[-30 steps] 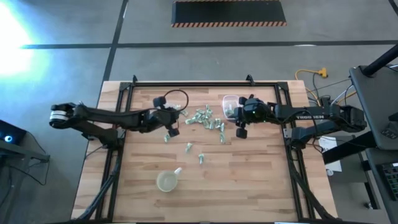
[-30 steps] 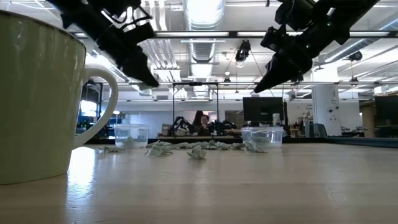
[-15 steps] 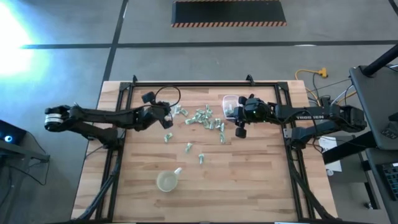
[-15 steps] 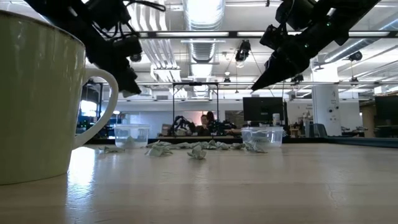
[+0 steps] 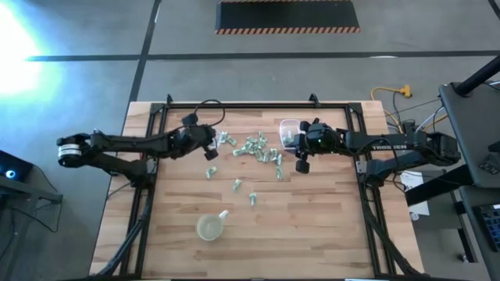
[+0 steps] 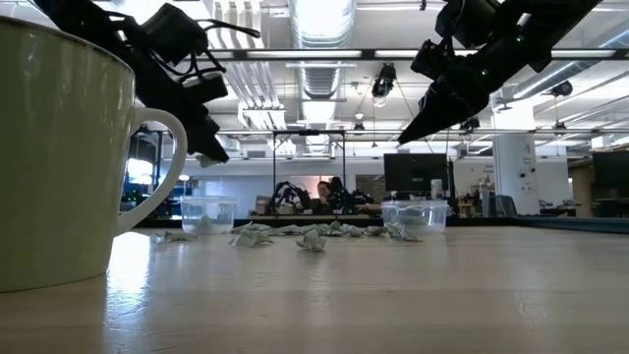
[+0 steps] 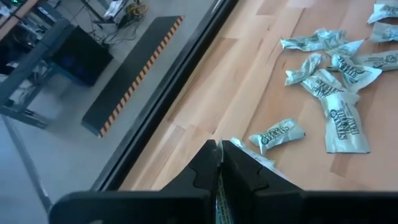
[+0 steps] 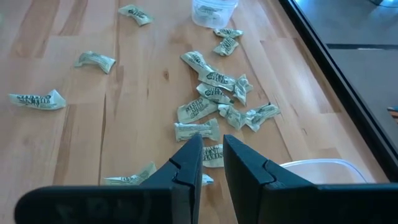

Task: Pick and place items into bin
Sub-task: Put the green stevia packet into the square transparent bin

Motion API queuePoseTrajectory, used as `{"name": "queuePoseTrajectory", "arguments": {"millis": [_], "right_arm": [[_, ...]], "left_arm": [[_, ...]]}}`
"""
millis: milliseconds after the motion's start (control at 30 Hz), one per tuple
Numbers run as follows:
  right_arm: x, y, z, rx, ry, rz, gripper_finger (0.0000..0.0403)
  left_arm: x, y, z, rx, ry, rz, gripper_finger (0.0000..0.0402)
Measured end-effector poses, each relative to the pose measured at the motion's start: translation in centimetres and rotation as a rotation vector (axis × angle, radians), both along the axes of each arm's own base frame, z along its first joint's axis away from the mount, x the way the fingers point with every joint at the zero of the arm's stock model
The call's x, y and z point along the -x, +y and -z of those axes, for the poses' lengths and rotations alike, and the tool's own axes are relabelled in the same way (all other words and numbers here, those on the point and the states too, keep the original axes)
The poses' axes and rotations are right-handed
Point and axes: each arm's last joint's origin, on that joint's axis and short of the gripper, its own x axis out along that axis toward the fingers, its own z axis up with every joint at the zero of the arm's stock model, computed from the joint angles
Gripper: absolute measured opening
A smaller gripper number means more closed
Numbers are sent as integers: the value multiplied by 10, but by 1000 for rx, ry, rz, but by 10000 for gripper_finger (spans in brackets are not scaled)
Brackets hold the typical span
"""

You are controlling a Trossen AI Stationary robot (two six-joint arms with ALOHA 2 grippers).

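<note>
The items, small pale green and silvery wrapped pieces, are mostly gathered in a loose heap on the wooden table, and everything else is placed from that heap. The left gripper is held above the table just beside the heap, on the left arm's side. Its fingers are seen pressed together in the left wrist view. A thin pale green sliver shows between them, but it cannot be told whether a piece is pinched there. The right gripper is held above the table just beside the heap on the opposite side. Its fingers are parted by a narrow gap, and a wrapped piece is seen between them. A clear bin is set just beside the heap on the right arm's side, near the right gripper, with a few pieces lying inside it. A second clear container is seen on the heap's far side from the right gripper. A few stray pieces are scattered on the side of the heap toward the table's front edge, apart from one another. A yellowish round cup with a handle is stood well apart from the heap, beyond those strays.
</note>
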Motion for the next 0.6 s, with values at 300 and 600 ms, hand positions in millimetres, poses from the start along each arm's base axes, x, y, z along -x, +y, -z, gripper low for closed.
{"name": "queuePoseTrajectory", "arguments": {"millis": [300,600], "right_arm": [[0,0,0,0,3,-1,52],[0,0,1,2,4,-3,52]], "left_arm": [[3,11,2,67,-14,31,0],[3,14,4,68,-12,18,19]]}}
